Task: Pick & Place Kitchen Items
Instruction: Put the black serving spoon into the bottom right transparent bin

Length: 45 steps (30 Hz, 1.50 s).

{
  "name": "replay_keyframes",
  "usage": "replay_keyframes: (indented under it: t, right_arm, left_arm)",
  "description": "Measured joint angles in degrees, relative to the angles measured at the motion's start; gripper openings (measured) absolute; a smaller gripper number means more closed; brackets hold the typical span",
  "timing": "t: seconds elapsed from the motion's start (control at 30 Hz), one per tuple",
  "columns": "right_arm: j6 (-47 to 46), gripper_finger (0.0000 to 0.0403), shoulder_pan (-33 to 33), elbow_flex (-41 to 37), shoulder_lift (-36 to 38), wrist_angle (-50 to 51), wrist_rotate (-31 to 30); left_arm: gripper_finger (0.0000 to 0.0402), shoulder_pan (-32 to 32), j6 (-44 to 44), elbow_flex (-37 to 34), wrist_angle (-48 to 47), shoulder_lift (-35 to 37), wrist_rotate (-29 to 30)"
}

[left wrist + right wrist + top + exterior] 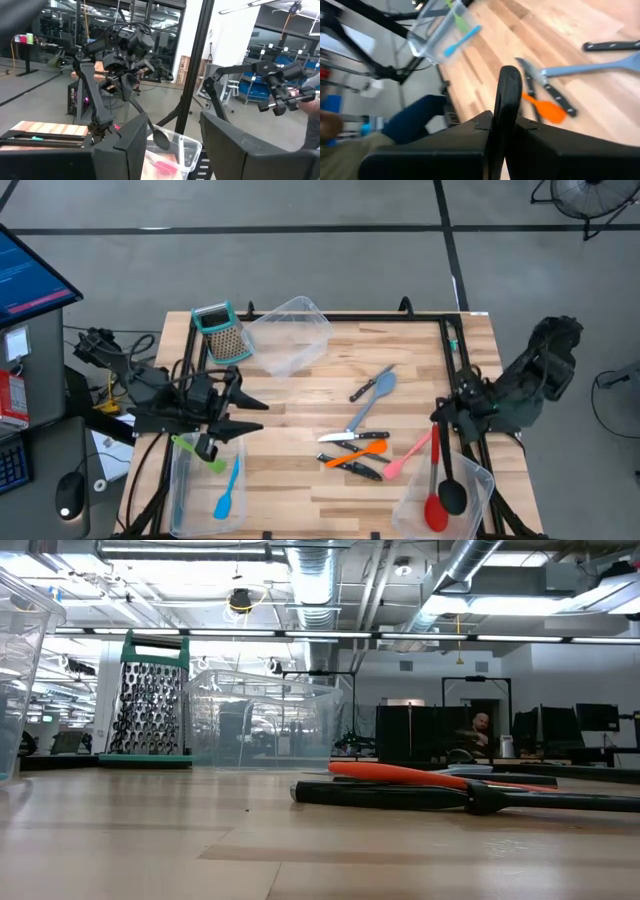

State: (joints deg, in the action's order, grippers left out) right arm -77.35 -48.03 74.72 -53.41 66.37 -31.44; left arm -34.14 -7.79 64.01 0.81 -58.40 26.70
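My right gripper (440,426) is above the right tub's (480,480) far rim, shut on the black ladle (452,498). The ladle's bowl hangs above the tub beside a red spoon (435,512). A pink spatula (408,457) lies against the tub's left wall. My left gripper (256,416) hovers open and holding nothing above the left tub's (180,490) far end. That tub holds a blue spatula (228,492) and a green spatula (198,450). On the wood lie a grey-blue spatula (376,394), an orange spatula (356,452) and black-handled knives (352,437). My right gripper pinches the ladle's black handle (506,95) between its two fingers, near the handle's free end. The handle runs out past the fingers in the right wrist view. The ladle's bowl (161,139) is above the tub, and the handle slants up to the gripper.
A metal box grater with a teal top (222,332) stands at the far left. A clear tub (290,335) lies tipped beside it. The loose utensils cluster at the table's middle right, with bare wood between them and the left tub. A person sits far behind the table (482,726).
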Motion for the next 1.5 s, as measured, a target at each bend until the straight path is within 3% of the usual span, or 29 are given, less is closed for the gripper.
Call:
replay_keyframes:
  t: [0.3,0.67,1.07,1.37,1.5]
  right_arm:
    - [-1.0,0.001,-8.7,0.0,-7.5,1.2,-10.7]
    - [-14.9,0.001,-17.3,0.0,-14.4,3.3,-21.3]
    - [-26.2,0.001,-18.8,0.0,-20.7,7.1,-22.3]
    - [-36.5,0.0018,-17.6,0.0,-24.0,14.4,-14.9]
    - [-35.9,0.0032,-16.9,0.0,-24.2,15.1,-12.5]
  left_arm:
    - [0.0163,-0.3,0.0,0.0,-0.1,-1.1,0.1]
    - [0.0163,-0.3,-0.1,0.0,-0.9,-1.3,0.2]
    - [0.0163,-0.3,-0.1,0.0,-1.1,-1.3,0.2]
    - [0.0163,-0.3,0.0,0.0,-1.3,-1.3,0.2]
    - [0.0163,-0.3,0.0,0.0,-1.3,-1.3,0.2]
